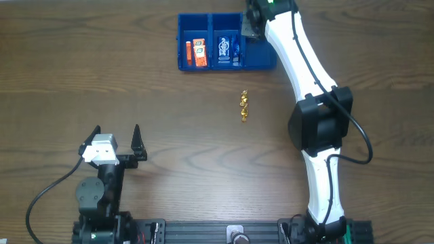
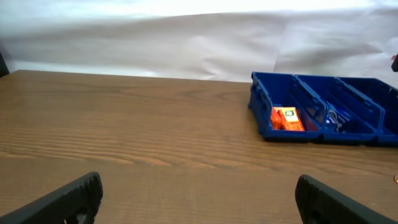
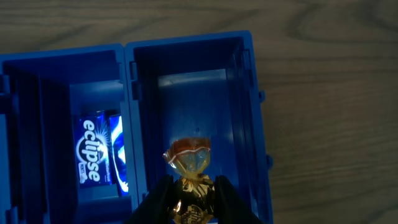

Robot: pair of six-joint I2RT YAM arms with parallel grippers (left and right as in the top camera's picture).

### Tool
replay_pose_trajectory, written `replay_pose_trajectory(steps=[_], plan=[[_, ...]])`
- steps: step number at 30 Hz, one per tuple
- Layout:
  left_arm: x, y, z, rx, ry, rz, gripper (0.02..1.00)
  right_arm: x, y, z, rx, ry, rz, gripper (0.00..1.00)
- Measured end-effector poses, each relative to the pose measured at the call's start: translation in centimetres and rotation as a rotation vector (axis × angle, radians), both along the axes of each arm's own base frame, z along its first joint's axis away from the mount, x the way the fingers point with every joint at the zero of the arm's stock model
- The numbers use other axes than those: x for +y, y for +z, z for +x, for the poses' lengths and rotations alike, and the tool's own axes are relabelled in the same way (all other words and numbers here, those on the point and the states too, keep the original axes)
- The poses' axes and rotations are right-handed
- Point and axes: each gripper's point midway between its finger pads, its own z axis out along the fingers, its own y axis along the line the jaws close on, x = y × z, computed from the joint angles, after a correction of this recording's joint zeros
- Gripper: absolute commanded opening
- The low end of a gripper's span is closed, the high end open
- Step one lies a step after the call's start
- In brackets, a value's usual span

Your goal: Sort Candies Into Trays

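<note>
The gold-wrapped candy (image 3: 188, 163), pinched in the right gripper (image 3: 191, 200), should be released only once the empty tray compartment (image 3: 186, 99) is centred directly below the gripper.

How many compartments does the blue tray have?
3. The left compartment holds orange candies, the middle compartment blue packs; the right compartment sits under the gold candy held in the right gripper.

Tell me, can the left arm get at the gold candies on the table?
Probably yes: only bare table lies between the open left gripper and the gold candies; the right arm is over the blue tray.
</note>
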Motion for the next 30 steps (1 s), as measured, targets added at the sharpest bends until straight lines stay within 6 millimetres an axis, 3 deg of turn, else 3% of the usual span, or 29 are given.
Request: replay_pose_trajectory(steps=[8,12,14,30], plan=[[0.0,0.0,0.0,0.001,0.0,0.0,0.998,-0.4,-1.0,0.2,0.016,-0.008,-0.005,0.222],[0.0,0.0,0.0,0.0,0.0,0.0,0.996,-0.7,-1.0,0.4,0.012,-0.008,-0.007,0.542],[0.0,0.0,0.0,0.0,0.0,0.0,0.998,-0.6,-1.0,0.4,0.012,-0.001,-0.009,0.599],[0.0,0.0,0.0,0.001,0.0,0.0,0.998,-0.8,-1.2,0.1,0.028,-0.003,-0.013,0.654]])
